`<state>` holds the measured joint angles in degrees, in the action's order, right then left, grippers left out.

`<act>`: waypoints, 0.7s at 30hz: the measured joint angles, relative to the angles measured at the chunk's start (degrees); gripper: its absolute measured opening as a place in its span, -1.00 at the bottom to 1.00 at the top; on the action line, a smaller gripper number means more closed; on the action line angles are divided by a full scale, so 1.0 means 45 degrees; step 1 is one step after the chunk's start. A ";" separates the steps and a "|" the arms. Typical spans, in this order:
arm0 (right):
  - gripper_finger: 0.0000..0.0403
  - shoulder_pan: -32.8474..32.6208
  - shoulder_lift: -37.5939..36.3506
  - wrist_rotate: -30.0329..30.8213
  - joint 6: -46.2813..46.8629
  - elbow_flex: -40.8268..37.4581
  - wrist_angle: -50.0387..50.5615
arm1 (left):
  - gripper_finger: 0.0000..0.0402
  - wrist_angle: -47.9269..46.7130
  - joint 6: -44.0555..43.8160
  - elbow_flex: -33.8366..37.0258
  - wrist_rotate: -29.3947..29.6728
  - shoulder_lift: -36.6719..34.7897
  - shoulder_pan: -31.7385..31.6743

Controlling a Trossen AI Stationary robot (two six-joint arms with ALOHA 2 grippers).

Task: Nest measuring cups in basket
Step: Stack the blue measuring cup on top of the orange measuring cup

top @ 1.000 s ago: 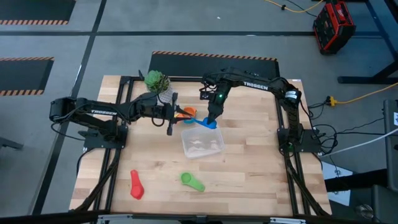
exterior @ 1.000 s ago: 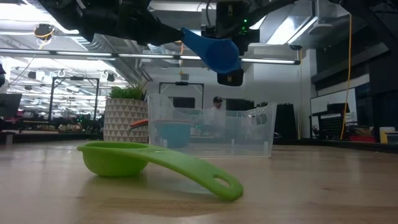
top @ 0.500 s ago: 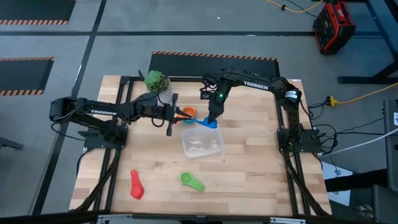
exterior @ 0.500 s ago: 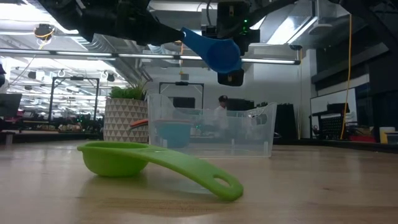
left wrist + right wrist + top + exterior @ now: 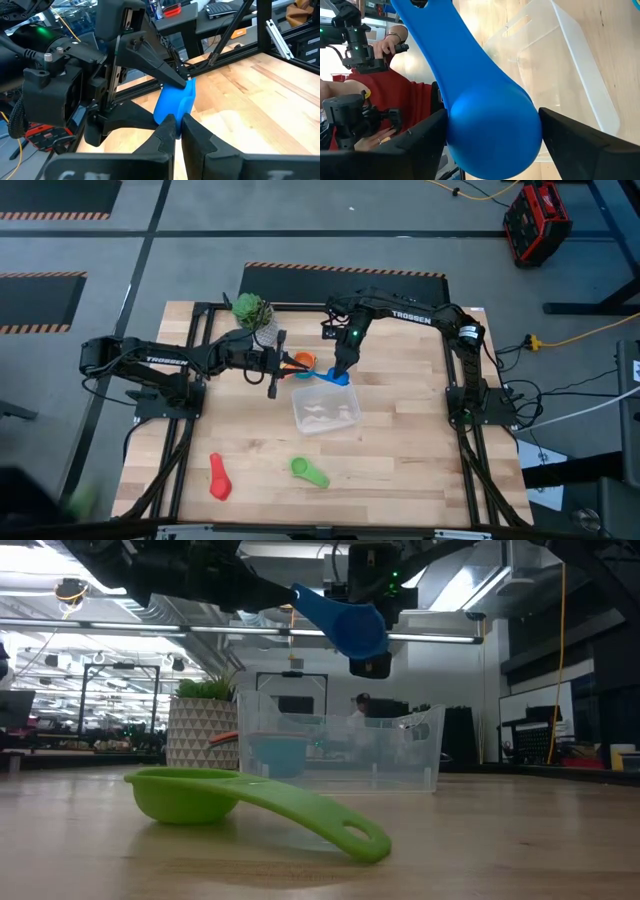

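**A:** From above, where's the dark blue cup [image 5: 338,378]?

**B:** In the air over the far rim of the basket [image 5: 325,412], between the left gripper [image 5: 288,367] and the right gripper [image 5: 341,370].

**A:** And at worktop height?

**B:** The bowl hangs above the basket, with the handle slanting up towards the left arm.

**A:** Left wrist view?

**B:** The fingers [image 5: 162,132] are pressed together right at the cup, by my reading nipping its flat handle.

**A:** Right wrist?

**B:** Those fingers are spread wide either side of the bowl, clamping it.

**A:** How will it handle?

**B:** Likely light, stiff, smooth plastic. The round bowl could slip, so the handle is the better hold.
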<state>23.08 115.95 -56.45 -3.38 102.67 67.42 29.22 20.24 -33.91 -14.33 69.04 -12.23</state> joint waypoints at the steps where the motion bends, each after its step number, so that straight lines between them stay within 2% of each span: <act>1: 0.51 0.0002 -0.0002 0.0000 0.0000 0.0000 -0.0004 | -0.96 0.0002 -0.0002 0.0000 0.0000 0.0000 0.0000; 21: 0.51 -0.0046 -0.0002 0.0532 -0.0355 0.0019 -0.0117 | -0.98 -0.0047 -0.0012 0.0000 0.0036 0.0000 0.0004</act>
<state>22.87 115.94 -54.05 -4.97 102.76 66.89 29.01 20.18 -33.91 -14.17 69.04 -12.21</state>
